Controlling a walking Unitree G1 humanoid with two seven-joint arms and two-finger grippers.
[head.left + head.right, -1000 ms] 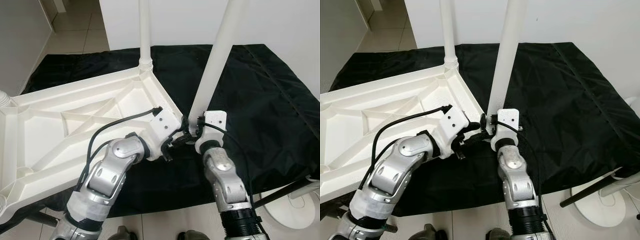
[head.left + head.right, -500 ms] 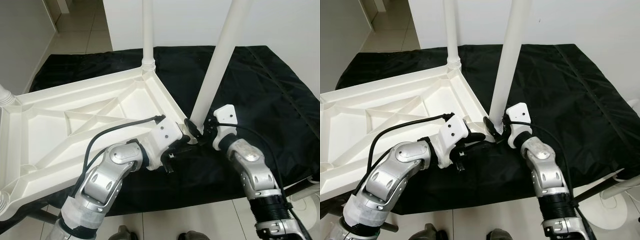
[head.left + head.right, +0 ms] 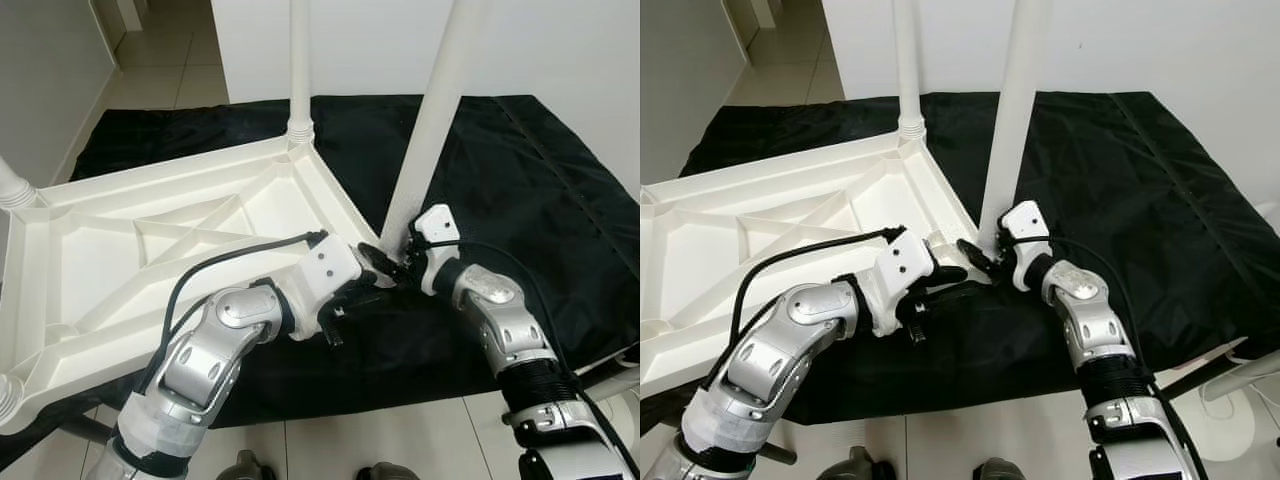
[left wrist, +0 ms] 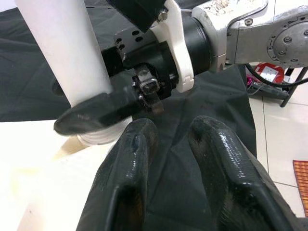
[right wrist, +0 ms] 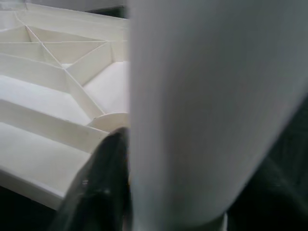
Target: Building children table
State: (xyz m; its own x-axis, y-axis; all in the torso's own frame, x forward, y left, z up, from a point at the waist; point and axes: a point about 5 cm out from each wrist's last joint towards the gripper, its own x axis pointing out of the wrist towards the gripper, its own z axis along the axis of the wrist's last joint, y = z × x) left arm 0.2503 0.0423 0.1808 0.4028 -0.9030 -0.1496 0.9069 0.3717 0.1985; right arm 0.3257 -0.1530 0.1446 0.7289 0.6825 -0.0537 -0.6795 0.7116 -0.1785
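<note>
1. The left gripper [image 3: 352,292] is held just beside the near right corner of the upturned table top [image 3: 150,250], fingers narrowly parted, empty.
2. The white leg [image 3: 428,130] stands nearly upright in that corner.
3. The right gripper [image 3: 392,262] is closed around its base, so it is nearer.

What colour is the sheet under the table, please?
Black; the sheet shows best in the left eye view.

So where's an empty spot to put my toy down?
The black cloth, between the leaning leg and the wall, is bare. The upturned tabletop has open pockets between its ribs. The near corner is crowded: the right hand grips that leg's base, and the left hand sits beside it.
</note>
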